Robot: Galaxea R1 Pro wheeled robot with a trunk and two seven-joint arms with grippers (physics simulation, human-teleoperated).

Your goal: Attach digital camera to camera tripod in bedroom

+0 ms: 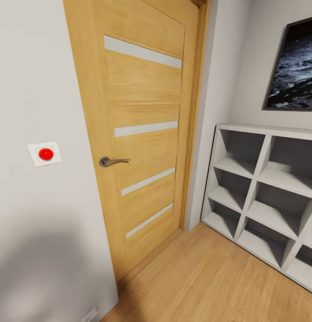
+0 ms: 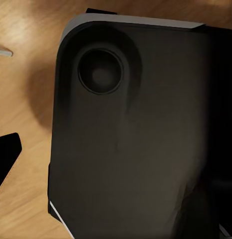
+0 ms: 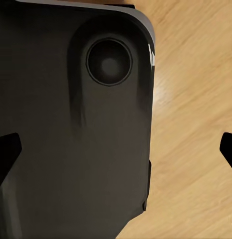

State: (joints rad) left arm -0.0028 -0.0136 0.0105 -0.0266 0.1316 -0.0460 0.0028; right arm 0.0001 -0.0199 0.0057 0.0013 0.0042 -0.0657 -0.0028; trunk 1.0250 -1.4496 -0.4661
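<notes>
**Facing the bedroom door, camera and tripod not yet found**

Below both wrists, the robot's own dark base [image 2: 135,139] sits over the light wood plank floor [image 1: 209,281], each arm hanging down beside it. On the left gripper [image 2: 6,159] one black fingertip shows at the picture's edge, so I cannot tell how its jaws stand. On the right gripper [image 3: 116,149] two black fingertips sit at opposite edges of the picture, wide apart with nothing between them.

Taking the wooden door [image 1: 142,129] as the landmark: just beside its handle side a pale wall [image 1: 35,223] carries a white plate with a red button [image 1: 45,154]. On the door's hinge side, past a narrow strip of wall, grey cube shelving [image 1: 263,197] runs along the adjoining wall, and above it hangs a dark moon picture [image 1: 294,67]. The door is closed, its lever handle [image 1: 112,161] level.

Neither the digital camera nor the camera tripod is among these things; both must lie elsewhere in the bedroom.

Judging ahead, the camera should be light, rigid and rather smooth, best pinched across its body and kept off the lens. The tripod is likely top-heavy and easy to tip.

Open floor lies between door and shelving; the shelf corner and the near wall are the edges to mind when turning
</notes>
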